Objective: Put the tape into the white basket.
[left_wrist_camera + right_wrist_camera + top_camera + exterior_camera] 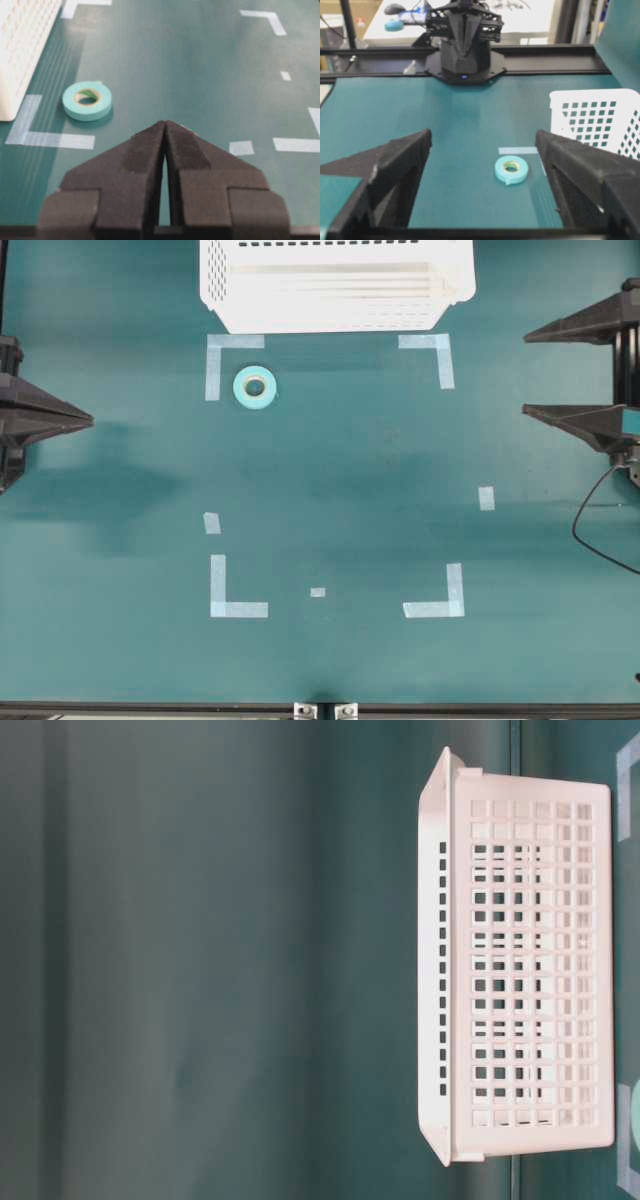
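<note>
A small light-teal roll of tape [255,387], ring-shaped with a round centre hole, lay flat on the dark green table mat [350,480]. It sat just inside a pale-blue L-shaped corner mark [225,358] stuck to the mat, near the front wall of a large white rectangular plastic basket [335,285] with perforated sides and a slatted bottom. The roll was close to the basket but not touching it, and nothing was inside the basket that the views showed.

The left gripper [165,131], black with padded fingers, had its jaws pressed together with only a thin slit between them, and held nothing. It sat at the left edge of the table, well apart from the roll. The right gripper [482,145] had its jaws spread wide and also held nothing; the roll showed between its two fingers in the wrist view, but farther off on the mat.

The roll's axis pointed straight up, so its hole faced the ceiling and its flat side rested on the mat. Being round, it had no long axis across the table; a short loose tail of tape seemed to stick out at its edge.

Likely risks: a low, flat ring gives the fingers little height to pinch, so jaws closing too high could slip off. A finger landing on the rim could push the roll sideways or against the basket wall. Releasing it short of the rim would drop it outside.
</note>
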Robot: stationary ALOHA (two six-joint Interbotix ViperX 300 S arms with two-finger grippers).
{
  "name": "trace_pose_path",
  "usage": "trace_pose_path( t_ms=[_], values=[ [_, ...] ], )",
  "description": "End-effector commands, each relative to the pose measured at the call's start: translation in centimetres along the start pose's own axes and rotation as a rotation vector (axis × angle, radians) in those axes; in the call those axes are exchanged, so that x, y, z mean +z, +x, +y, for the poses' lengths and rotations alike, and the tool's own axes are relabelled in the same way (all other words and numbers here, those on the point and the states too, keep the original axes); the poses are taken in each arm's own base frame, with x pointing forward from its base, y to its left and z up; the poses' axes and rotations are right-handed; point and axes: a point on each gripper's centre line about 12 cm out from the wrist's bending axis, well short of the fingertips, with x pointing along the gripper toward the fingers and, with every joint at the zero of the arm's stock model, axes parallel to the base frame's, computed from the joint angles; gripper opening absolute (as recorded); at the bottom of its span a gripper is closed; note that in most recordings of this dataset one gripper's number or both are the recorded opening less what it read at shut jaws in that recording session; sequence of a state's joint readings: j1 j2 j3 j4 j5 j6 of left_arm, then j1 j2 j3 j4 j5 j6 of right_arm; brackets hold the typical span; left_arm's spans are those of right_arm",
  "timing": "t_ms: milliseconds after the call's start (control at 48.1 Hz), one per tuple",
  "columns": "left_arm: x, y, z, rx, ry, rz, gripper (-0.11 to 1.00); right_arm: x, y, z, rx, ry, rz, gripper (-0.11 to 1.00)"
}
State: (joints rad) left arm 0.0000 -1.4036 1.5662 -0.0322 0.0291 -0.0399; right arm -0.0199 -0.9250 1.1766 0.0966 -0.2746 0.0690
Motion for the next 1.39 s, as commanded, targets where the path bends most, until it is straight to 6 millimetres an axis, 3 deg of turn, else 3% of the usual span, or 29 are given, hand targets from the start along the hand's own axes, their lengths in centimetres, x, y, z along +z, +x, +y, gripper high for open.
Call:
trace_pose_path(
  t_ms=[0, 146, 520, 853, 1373],
  values=[
    [0.6, 0.0, 0.0, 0.002, 0.001, -0.016, -0.11, 1.7, 0.9, 0.3, 0.003, -0.001, -0.032, 0.93],
    [0.5, -0.1, 0.0, 0.002, 0.003, -0.017, -0.11, 2.1, 2.6, 0.4, 0.001, -0.009, -0.012, 0.93],
    [0.6, -0.1, 0.0, 0.001, 0.003, -0.019, -0.11, 0.8, 7.0, 0.1, -0.015, -0.011, 0.004, 0.93],
    [0.6, -0.1, 0.0, 0.001, 0.003, -0.019, -0.11, -1.9, 10.2, -0.9, -0.086, 0.082, 0.071, 0.93],
    [0.6, -0.1, 0.0, 0.001, 0.003, -0.019, -0.11, -5.6, 16.7, -1.6, -0.146, 0.131, 0.142, 0.93]
  ],
)
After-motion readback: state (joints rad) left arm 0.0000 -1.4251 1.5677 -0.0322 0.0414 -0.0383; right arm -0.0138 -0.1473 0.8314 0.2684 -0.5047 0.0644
